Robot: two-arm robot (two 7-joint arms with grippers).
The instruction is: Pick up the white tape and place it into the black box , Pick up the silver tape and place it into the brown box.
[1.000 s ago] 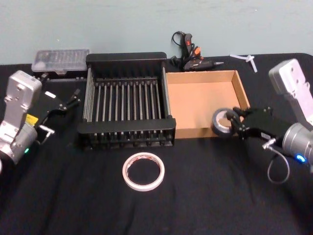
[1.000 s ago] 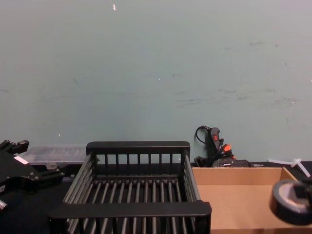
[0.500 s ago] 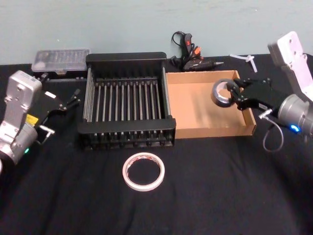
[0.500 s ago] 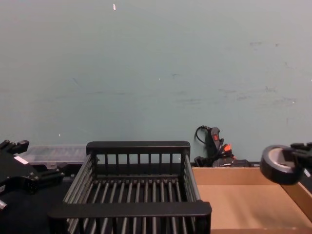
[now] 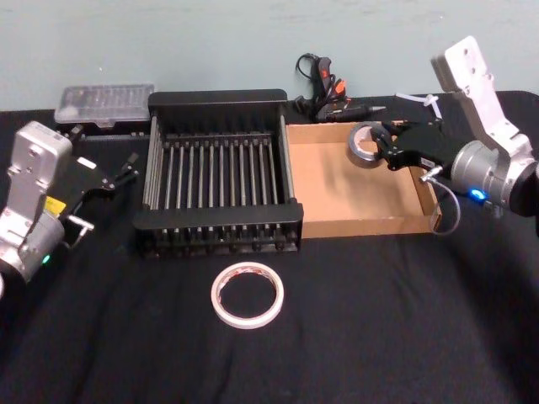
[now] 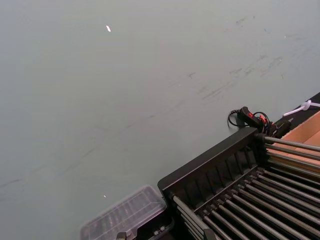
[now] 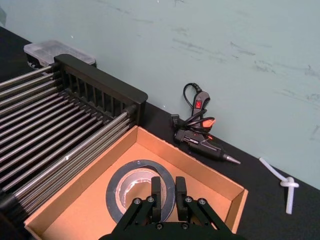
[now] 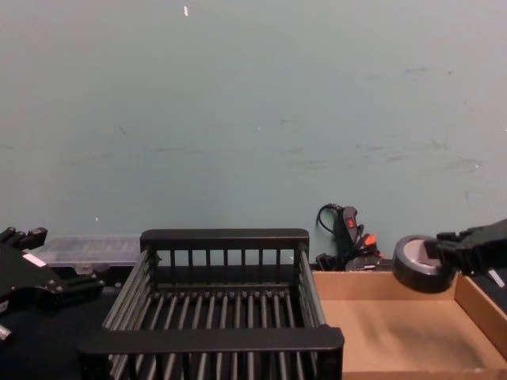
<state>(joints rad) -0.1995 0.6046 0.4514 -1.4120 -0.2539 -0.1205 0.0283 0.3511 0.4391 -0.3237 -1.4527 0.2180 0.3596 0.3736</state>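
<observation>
silver tape leg, place phase. my right gripper (image 5: 381, 145) has the silver tape (image 5: 363, 143) clamped by its wall, one finger through the core and one outside, seen clearly in the right wrist view (image 7: 165, 196). roll hangs above the brown box (image 5: 418, 175), over the far right part of the tray floor and clear of the walls. chest view shows it well above the cardboard (image 8: 418, 265), not touching.

next move as i read it: lower the roll toward the tray floor, then let the fingers go and pull straight up so the inner finger clears the core without dragging the roll out. low walls, so no real clearance issue. main risk is the roll sticking to a finger on release, or landing on edge and rolling.

white tape (image 5: 247, 294) is flat on the black cloth in front of the black box (image 5: 219, 98), well apart from both grippers. untouched, so that half of the job is not done yet. the crate has nothing in it.

left gripper (image 5: 108, 179) is parked on the left, beside the crate's left wall, fingers spread and holding nothing. it's the nearer arm for the white roll.

clutter behind the boxes: glue gun (image 5: 333, 93) and a clear plastic case (image 5: 103, 103). neither is in the path.
</observation>
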